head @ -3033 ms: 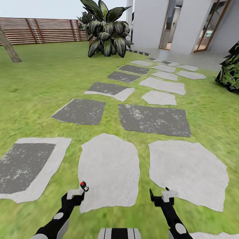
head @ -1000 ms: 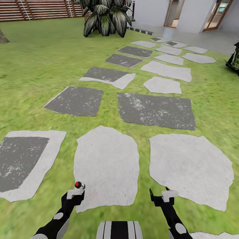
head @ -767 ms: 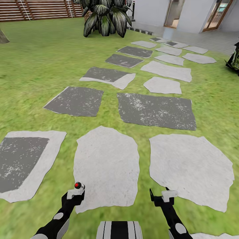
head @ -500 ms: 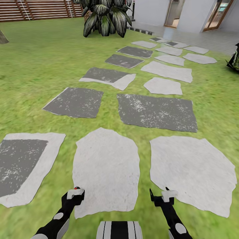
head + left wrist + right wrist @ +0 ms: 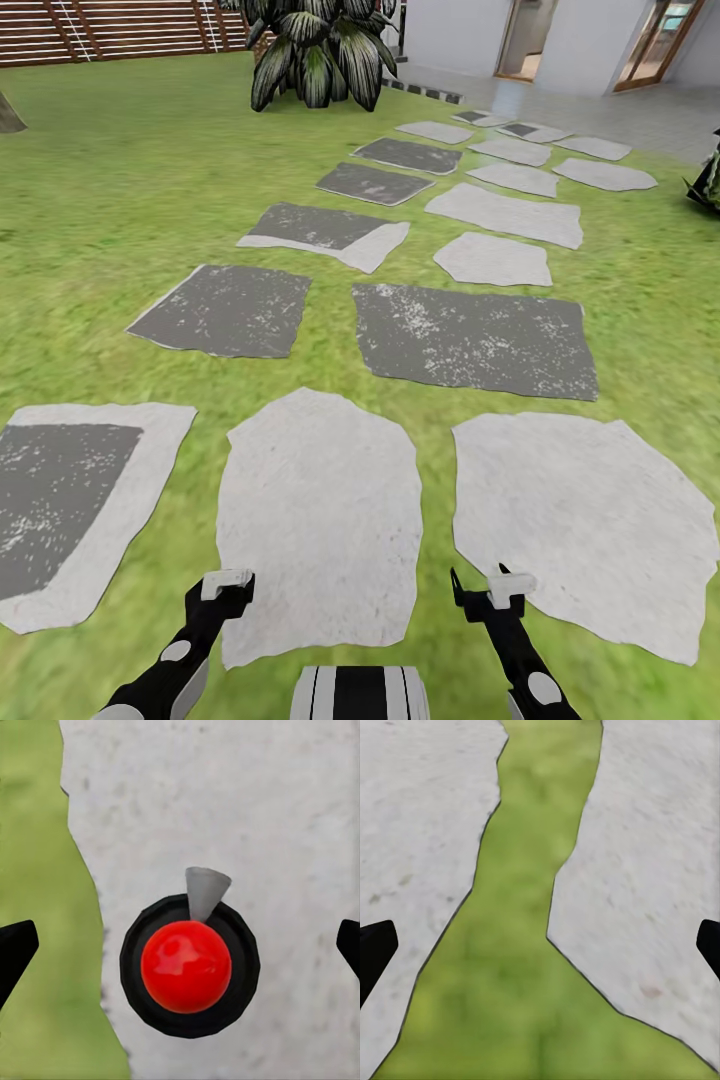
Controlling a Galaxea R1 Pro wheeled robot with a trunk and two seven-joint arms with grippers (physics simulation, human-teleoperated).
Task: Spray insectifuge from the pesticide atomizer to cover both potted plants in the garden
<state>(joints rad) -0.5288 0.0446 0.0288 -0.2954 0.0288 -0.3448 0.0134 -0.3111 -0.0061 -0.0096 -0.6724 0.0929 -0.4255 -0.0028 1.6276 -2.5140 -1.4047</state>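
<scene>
The pesticide atomizer (image 5: 187, 964) appears from straight above in the left wrist view: a red round cap in a black ring with a small grey nozzle. It stands on a pale stepping stone (image 5: 247, 802) between my left fingertips (image 5: 15, 949), which are spread wide apart and not touching it. In the head view my left gripper (image 5: 228, 582) hangs over the near pale stone (image 5: 320, 500) and hides the bottle. My right gripper (image 5: 490, 590) is open over a strip of grass (image 5: 532, 945) between two stones. The potted plants are in view.
Grey and pale stepping stones (image 5: 470, 335) lead over the lawn to a white house with glass doors (image 5: 525, 40). A large dark-leaved plant (image 5: 315, 50) stands at the far end, a slatted wooden fence (image 5: 110, 30) behind it, and a dark bush (image 5: 708, 180) at the right edge.
The head view has tilted down and shifted slightly. The atomizer's red cap, seen just beyond the left gripper before, has slipped out of sight beneath it. The right gripper looks unchanged.
</scene>
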